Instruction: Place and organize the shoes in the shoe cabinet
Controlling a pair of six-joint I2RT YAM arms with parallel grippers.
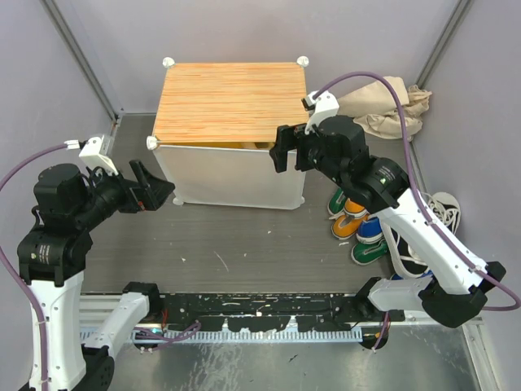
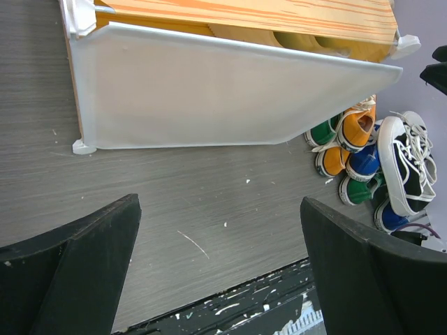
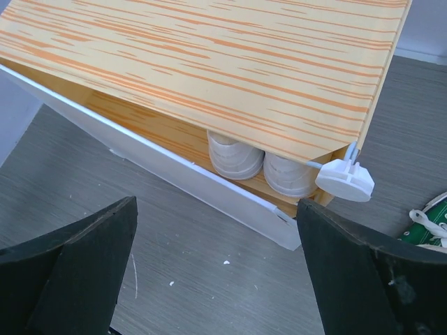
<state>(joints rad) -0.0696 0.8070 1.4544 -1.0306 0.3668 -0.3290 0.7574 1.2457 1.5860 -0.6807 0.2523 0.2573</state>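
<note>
The shoe cabinet [image 1: 229,102] stands at the back centre, with a striped orange wood-grain top. Its white door [image 1: 236,175] is ajar. In the right wrist view the heels of two white shoes [image 3: 234,157] show on the upper shelf, under the top [image 3: 209,56]. Several shoes [image 1: 362,224] lie in a pile on the floor right of the cabinet: orange [image 2: 356,129], green [image 2: 325,132], blue [image 2: 363,162] and black-and-white [image 2: 405,164]. My left gripper [image 1: 155,194] is open and empty, left of the door [image 2: 209,98]. My right gripper [image 1: 289,147] is open and empty, above the cabinet's front right corner.
A beige cloth bag [image 1: 387,106] lies at the back right, beside the wall. A white corner connector [image 3: 344,179] sticks out at the cabinet's front right corner. A black rail [image 1: 260,314] runs along the near edge. Grey walls close in on both sides.
</note>
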